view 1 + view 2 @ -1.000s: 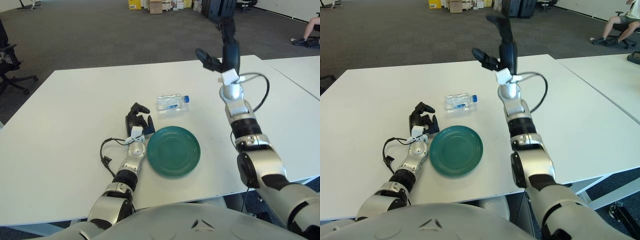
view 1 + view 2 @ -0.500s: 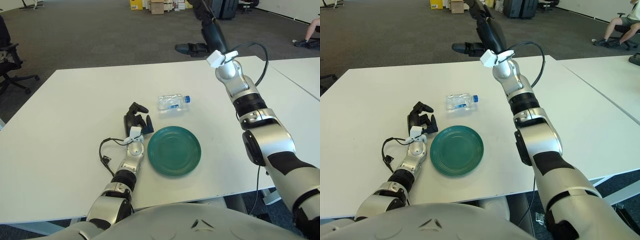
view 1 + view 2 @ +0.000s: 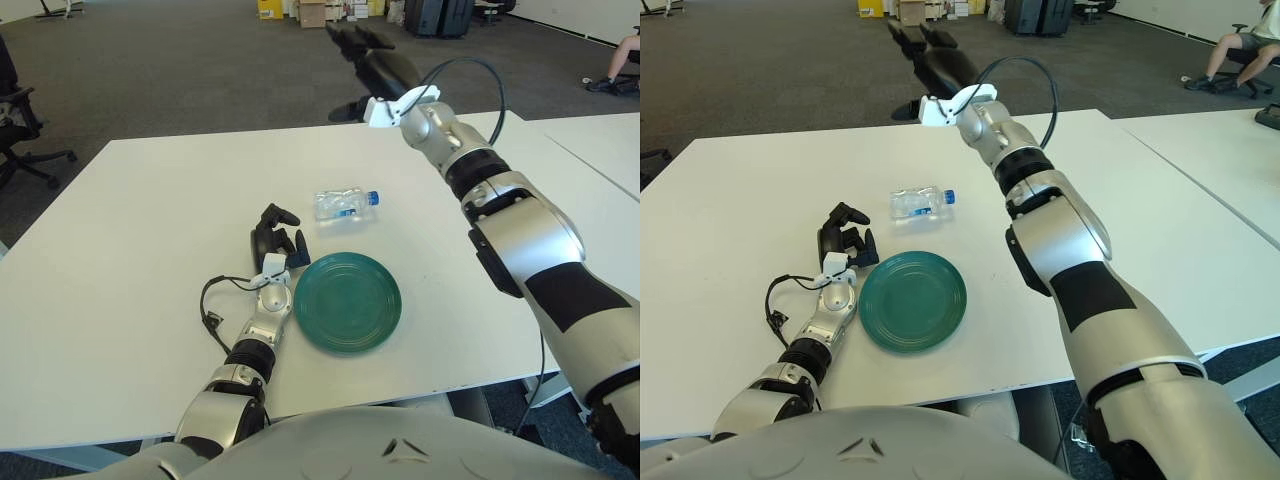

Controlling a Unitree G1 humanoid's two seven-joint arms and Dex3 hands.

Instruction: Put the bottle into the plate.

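A clear plastic bottle (image 3: 344, 203) with a blue cap lies on its side on the white table (image 3: 130, 240), just beyond a green plate (image 3: 348, 301). My right hand (image 3: 362, 62) is raised high over the table's far edge, well beyond the bottle, its black fingers spread and holding nothing. My left hand (image 3: 274, 242) shows just left of the plate, fingers curled, holding nothing.
A black cable (image 3: 212, 301) loops beside my left forearm. A second white table (image 3: 600, 150) stands to the right. An office chair (image 3: 20, 130) is at the far left, boxes (image 3: 300, 10) at the back, and a seated person (image 3: 622, 62) at the far right.
My right arm has swung from upright to stretched out leftward and away, carrying the hand to above the table's far edge. The bottle, plate and left hand have not moved.
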